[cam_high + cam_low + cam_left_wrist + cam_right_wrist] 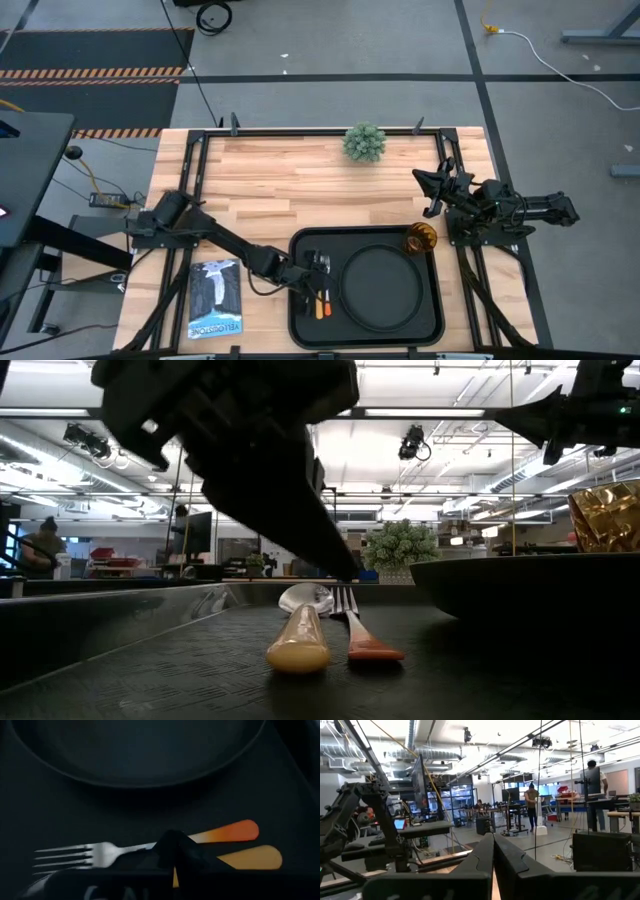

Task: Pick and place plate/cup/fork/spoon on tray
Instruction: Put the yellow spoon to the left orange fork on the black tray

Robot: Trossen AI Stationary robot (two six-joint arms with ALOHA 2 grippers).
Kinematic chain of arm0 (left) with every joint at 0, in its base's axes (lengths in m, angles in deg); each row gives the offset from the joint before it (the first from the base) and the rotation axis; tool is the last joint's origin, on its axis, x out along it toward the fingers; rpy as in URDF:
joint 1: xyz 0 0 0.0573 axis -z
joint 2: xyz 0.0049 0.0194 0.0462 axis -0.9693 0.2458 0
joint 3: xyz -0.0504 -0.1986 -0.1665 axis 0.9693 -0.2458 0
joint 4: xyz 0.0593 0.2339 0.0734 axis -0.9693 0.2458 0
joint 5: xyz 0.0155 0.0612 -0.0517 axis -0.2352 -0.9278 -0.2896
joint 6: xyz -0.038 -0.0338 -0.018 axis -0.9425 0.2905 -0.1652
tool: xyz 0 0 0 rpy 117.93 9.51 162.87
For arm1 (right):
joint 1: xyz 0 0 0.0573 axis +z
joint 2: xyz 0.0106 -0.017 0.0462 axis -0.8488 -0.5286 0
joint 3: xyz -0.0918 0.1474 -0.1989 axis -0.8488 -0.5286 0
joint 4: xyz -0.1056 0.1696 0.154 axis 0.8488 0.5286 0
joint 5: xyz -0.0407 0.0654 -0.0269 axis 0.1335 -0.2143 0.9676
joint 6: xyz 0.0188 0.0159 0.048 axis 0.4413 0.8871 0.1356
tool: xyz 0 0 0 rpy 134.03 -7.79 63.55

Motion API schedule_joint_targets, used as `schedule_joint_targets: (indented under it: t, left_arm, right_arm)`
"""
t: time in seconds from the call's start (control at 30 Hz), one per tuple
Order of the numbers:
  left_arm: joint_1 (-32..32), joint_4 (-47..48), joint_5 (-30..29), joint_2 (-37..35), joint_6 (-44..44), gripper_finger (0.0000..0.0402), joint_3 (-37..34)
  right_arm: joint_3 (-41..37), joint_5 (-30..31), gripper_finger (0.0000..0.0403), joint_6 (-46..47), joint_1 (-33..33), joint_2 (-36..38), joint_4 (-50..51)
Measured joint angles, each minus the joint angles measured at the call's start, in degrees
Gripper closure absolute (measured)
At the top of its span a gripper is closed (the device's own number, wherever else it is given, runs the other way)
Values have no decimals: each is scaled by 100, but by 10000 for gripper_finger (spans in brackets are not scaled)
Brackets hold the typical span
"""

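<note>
High view: the tray (300, 330) sits at the worktop's (290, 180) near edge, carrying the plate (382, 288), the cup (421, 238) at its far right corner, and the fork (327, 288) and spoon (319, 292) side by side at its left. Left pincer (318, 266), closed and empty, hangs over the cutlery. Right pincer (428, 190), closed, waits at the right.

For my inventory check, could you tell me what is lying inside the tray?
The tray holds the plate, cup, fork and spoon. The left hand covers part of the cutlery.
</note>
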Motion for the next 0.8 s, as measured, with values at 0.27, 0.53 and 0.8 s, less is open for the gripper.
schedule_joint_targets:
  t: [0.27, 0.53, 0.8]
  left_arm:
    - [-12, -6, 0, 146, -30, 393, 0]
    - [-48, 238, -41, 146, -43, 393, 0]
    - [-78, 334, -68, 146, -65, 393, 0]
  right_arm:
    - [0, 0, 389, 0, 0, 0, 2]
    - [0, 0, 389, 0, 0, 0, 0]
    - [0, 0, 389, 0, 0, 0, 0]
